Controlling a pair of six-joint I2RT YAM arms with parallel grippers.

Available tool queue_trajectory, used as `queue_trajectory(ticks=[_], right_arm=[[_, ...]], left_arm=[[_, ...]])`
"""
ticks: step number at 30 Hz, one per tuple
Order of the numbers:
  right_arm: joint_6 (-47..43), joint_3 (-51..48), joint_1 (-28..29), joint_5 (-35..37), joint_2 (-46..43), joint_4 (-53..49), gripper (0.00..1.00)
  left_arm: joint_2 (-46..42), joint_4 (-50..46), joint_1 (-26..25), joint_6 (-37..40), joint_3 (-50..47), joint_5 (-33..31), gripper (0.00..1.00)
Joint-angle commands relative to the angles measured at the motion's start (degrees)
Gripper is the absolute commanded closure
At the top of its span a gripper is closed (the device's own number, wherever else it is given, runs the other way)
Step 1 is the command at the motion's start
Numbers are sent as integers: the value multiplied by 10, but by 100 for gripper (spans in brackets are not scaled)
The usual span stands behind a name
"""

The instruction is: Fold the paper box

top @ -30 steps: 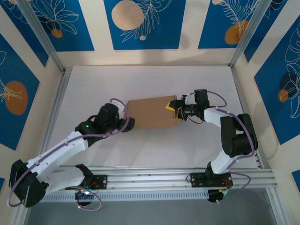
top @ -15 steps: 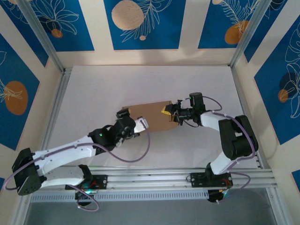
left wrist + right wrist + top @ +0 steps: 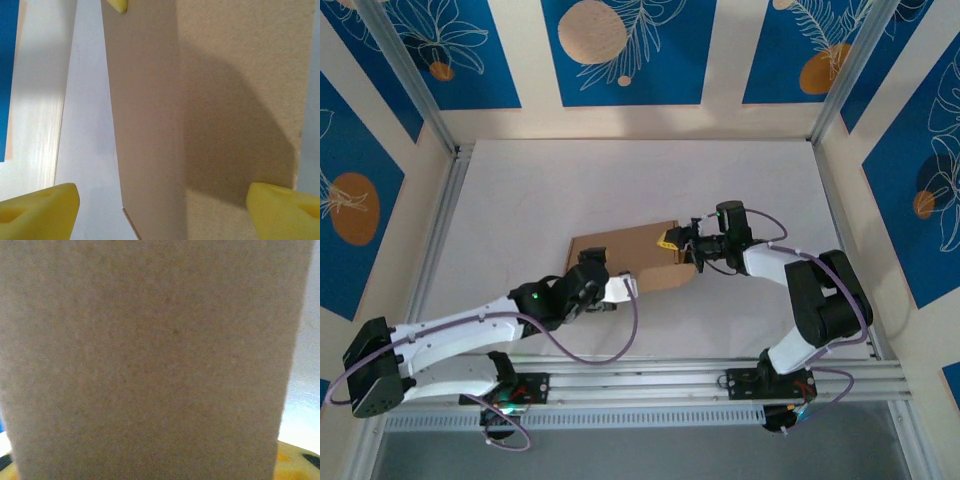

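The paper box (image 3: 625,252) is a shallow brown cardboard shape with its near flap still open, held slightly skewed above the white table. My right gripper (image 3: 680,246) is shut on its right end, with a yellow finger (image 3: 670,238) on top. In the right wrist view, cardboard (image 3: 150,355) covers almost everything, and a yellow pad (image 3: 296,461) peeks out at the bottom right. My left gripper (image 3: 624,288) sits at the box's near edge. In the left wrist view it is open (image 3: 160,212), its yellow fingertips (image 3: 37,212) wide apart, and the box's corner and top face (image 3: 210,100) lie between and ahead of them.
The white table (image 3: 620,175) stretches behind and to both sides of the box. Aluminium rails (image 3: 650,378) carrying the arm bases run along the near edge. Slanted metal posts (image 3: 430,110) and blue patterned wall panels enclose the left, back and right sides.
The right gripper has drawn the box leftward and nearer, turning it slightly. The left arm has swung from the box's left end round to its near edge, and its jaws have spread wider.
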Motion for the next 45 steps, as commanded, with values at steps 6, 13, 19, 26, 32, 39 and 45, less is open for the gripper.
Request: queue_trajectory(ticks=[6,13,19,26,32,39,45], right_arm=[[57,-9,3,-7,-40,12,58],[81,-15,7,-1,-55,25,58],[94,-11,23,3,-76,23,58],[179,-25,19,4,-92,72,58],[244,-23,19,-9,-84,126,58],[259,-15,22,-15,-96,118,57],[245,-11,25,-16,-113,85,55]], left_arm=[[-9,-105,-10,-53,42,137,13],[-8,-109,-10,-55,44,144,12],[36,42,-11,-3,24,-49,13],[63,264,-28,124,-36,-190,21],[48,341,-32,189,-55,-206,33],[68,443,-32,285,-68,-237,42],[45,337,-32,243,-29,-215,53]])
